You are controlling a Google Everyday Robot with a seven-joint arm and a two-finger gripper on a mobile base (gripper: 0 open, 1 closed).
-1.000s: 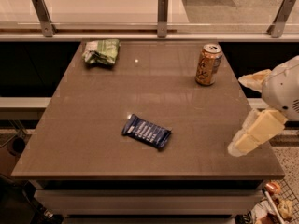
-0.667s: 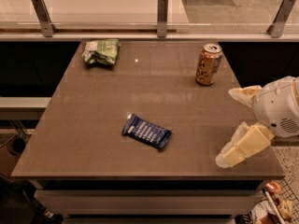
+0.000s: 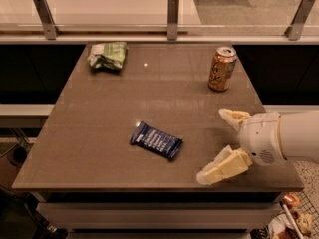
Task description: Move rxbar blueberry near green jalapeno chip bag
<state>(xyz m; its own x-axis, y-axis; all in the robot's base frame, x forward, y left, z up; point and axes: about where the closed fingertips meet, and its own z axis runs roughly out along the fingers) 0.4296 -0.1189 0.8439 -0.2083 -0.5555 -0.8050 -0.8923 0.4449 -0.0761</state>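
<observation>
Fingers [image 3: 222,169] stand wide apart, empty, on the gripper [image 3: 211,145] at lower right, over the table [image 3: 89,148]. The bar [image 3: 156,140] lies flat at centre frame, left of it. It is likely light, thin and slick, so pinch across its narrow width. The bag [image 3: 107,55] sits upper left.

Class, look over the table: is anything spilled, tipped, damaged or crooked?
Nothing is spilled or tipped. The bar lies flat midway on the table, skewed to its edges; the chip bag, far left, is crumpled; the can stands upright, far right. The claw is open by the near right edge, holding nothing.
</observation>
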